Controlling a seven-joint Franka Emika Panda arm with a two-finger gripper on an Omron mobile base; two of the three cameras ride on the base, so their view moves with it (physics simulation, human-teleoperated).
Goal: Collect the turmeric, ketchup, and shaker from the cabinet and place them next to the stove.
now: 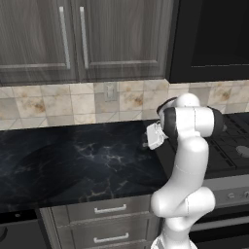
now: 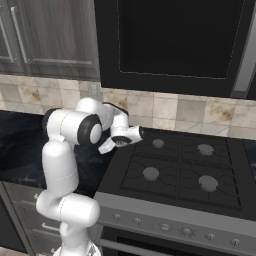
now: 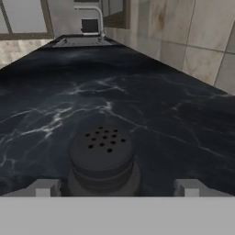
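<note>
Your claw (image 3: 117, 187): jaws spread wide, holding nothing, fingertips (image 3: 46, 187) clear of shaker on both sides. Shaker (image 3: 103, 160) upright on black marble counter (image 3: 137, 92), between your tips, perforated top facing up. Stove (image 2: 180, 167) just beside claw, counter edge meeting it. Cabinet (image 1: 73, 39) above, doors closed. Tiled wall (image 3: 193, 41) beyond counter.
</note>
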